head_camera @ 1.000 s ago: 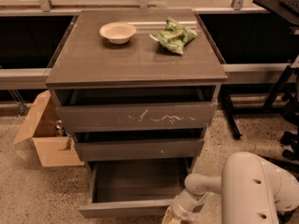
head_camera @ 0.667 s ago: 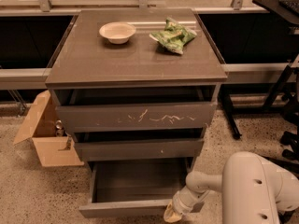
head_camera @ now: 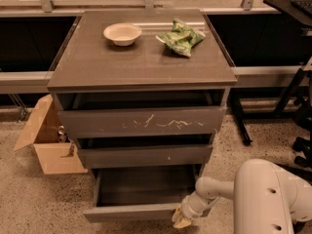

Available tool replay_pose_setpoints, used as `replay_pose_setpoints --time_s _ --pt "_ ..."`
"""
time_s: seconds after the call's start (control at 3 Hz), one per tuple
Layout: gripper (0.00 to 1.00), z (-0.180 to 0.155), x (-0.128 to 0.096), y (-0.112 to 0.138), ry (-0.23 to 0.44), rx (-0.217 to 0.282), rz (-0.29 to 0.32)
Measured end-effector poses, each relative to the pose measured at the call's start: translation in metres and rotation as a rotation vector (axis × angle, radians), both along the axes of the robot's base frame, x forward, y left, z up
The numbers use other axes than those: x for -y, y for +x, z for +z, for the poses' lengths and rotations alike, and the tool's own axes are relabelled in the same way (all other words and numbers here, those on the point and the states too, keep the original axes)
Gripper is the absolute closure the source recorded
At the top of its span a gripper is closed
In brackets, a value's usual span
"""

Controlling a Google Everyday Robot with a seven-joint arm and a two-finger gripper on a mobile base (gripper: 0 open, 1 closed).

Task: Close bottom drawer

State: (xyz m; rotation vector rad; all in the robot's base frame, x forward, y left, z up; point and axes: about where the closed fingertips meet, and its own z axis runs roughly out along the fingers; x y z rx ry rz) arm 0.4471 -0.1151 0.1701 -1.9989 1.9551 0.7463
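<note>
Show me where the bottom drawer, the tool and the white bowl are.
bottom drawer [head_camera: 129, 212], camera view, middle of its pulled-out front panel.
tool [head_camera: 181, 222], camera view, yellowish tip at the drawer front's right end.
white bowl [head_camera: 122, 33], camera view, centre of its inside.

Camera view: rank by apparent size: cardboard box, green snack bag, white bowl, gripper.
1. cardboard box, clearly largest.
2. green snack bag.
3. white bowl, only a little smaller than the bag.
4. gripper, at the right front corner of the bottom drawer; nearest the camera, yet it looks smallest.
</note>
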Motion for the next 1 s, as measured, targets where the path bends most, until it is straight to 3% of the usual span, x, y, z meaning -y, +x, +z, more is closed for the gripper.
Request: replay_pose_setpoints --time_s 0.33,0.67,1.0 --pt "0.04 -0.002 0.002 0.003 0.004 0.009 0.000" --pt "0.03 -0.007 0.008 0.021 0.024 0.022 0.008" --pt "0.26 -0.011 0.012 0.036 0.040 0.031 0.015"
